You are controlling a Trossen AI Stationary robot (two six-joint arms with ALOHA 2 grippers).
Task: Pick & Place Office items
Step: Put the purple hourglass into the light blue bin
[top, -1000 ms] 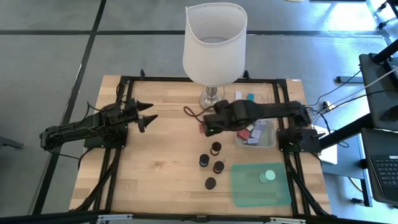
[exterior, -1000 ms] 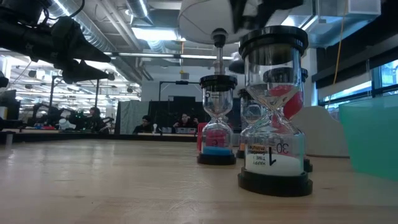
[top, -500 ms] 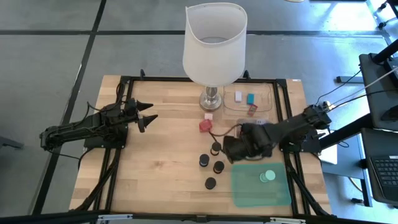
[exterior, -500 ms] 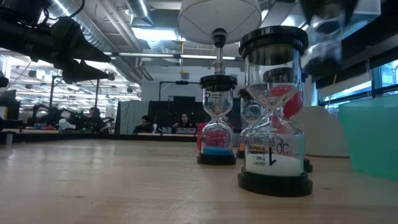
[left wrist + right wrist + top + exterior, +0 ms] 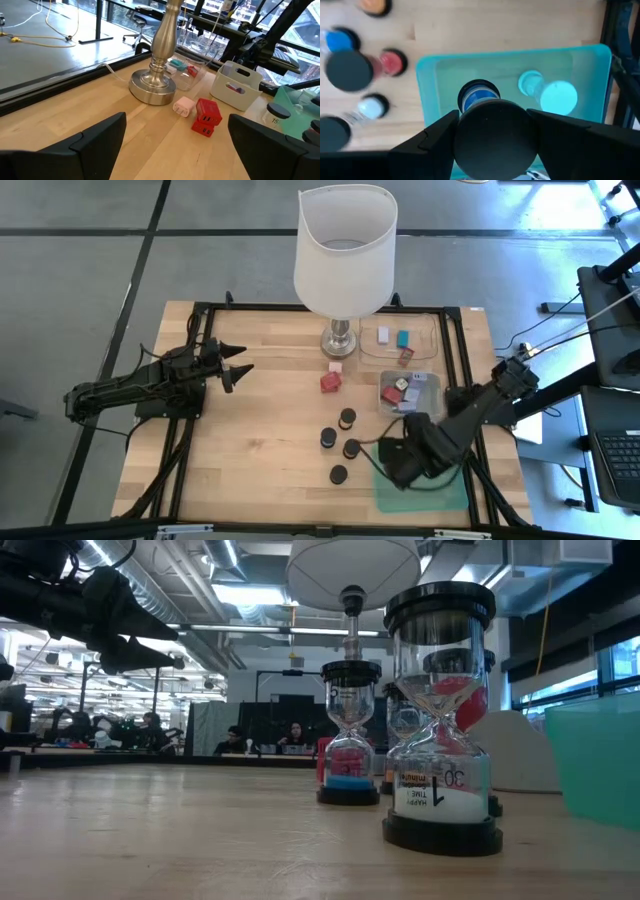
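Observation:
The office items here are small hourglass timers with black round caps. Several stand on the wood point(image 5: 340, 445); in the low view two show close up point(image 5: 440, 720). My right gripper point(image 5: 495, 137) is shut on one with blue sand, over the left part of the teal tray point(image 5: 590, 65). A mint-green timer point(image 5: 555, 97) stands in that tray. A red block point(image 5: 329, 382) and a pink block point(image 5: 336, 366) lie by the lamp base. My left gripper point(image 5: 240, 362) waits open at the table's left, holding nothing. My right gripper pinches the blue timer's black top cap point(image 5: 495, 120) between its two fingers point(image 5: 440, 137), one on each side of the round rim. The fingers come from above, pointing down. The timer hangs upright below them, its lower end point(image 5: 479, 96) over the teal tray's floor.
A large white-shaded lamp point(image 5: 345, 250) stands at the far middle. A clear tray point(image 5: 425, 330) with small blocks and a grey bin point(image 5: 432, 395) with more pieces sit at the far right. Black frame rails point(image 5: 200, 380) run along the table's sides.
My right gripper has swung from beside the red block near the lamp base toward the table's near right, rolling at the wrist and sinking a little, and now hangs over the teal tray with the timer. It has left the low view.

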